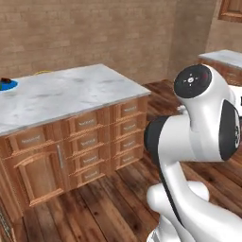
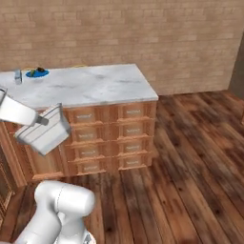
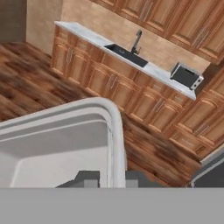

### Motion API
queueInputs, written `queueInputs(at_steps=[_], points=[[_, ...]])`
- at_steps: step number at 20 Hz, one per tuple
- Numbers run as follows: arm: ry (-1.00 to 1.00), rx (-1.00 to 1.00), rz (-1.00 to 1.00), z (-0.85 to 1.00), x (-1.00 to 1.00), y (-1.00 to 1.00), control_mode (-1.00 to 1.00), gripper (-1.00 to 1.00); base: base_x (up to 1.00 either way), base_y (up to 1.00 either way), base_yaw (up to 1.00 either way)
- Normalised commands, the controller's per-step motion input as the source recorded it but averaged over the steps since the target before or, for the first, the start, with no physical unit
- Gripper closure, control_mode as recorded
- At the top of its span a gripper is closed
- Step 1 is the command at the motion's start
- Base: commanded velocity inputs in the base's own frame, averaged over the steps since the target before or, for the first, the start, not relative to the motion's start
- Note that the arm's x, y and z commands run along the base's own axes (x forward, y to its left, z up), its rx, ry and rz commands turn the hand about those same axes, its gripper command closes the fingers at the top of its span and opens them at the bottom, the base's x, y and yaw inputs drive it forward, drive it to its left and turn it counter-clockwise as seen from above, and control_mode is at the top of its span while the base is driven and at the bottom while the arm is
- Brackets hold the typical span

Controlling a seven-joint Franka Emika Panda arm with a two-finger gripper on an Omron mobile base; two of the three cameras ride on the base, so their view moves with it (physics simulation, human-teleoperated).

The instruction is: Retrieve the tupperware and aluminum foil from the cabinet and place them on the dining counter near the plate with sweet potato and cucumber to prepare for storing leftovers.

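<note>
**Container in the claw, island counter ahead**

Brick walls and plank flooring surround a marble-topped island, the dining counter (image 2: 90,86), which lies ahead of the claw in the right base view. Near its far left end sits a blue plate (image 2: 36,73).

The claw (image 3: 105,178) is closed almost fully, pinching the rim of the tupperware (image 2: 45,131); in the hand view the rim passes right between the fingertips (image 3: 87,177). The container hangs beyond the claw, tilted, its open side turned back toward the claw. Its long axis cannot be judged from these views.

The risk, as I judge it, is the thin grip on one edge: a fast swing or a bump against the counter front could twist the container loose. It rides higher than the marble top. Behind the claw, a sink (image 3: 127,54) and toaster (image 3: 187,75) line another worktop.
</note>
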Motion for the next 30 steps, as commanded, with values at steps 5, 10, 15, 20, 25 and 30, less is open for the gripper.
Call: queueInputs(at_steps=[5,10,15,20,25,30], points=[[0.00,0.00,0.00,0.00,0.00,0.00,1.00,1.00,0.96,-0.15,-0.45],[0.00,0.00,0.00,0.00,0.00,0.00,1.00,1.00,1.00,-0.28,-0.38],[0.00,0.00,0.00,0.00,0.00,0.00,1.00,1.00,1.00,-0.59,-0.30],[0.00,0.00,0.00,0.00,0.00,0.00,1.00,1.00,1.00,-0.47,-0.14],[0.00,0.00,0.00,0.00,0.00,0.00,1.00,1.00,1.00,-0.27,-0.01],[0.00,0.00,0.00,0.00,0.00,0.00,1.00,1.00,1.00,0.00,0.06]])
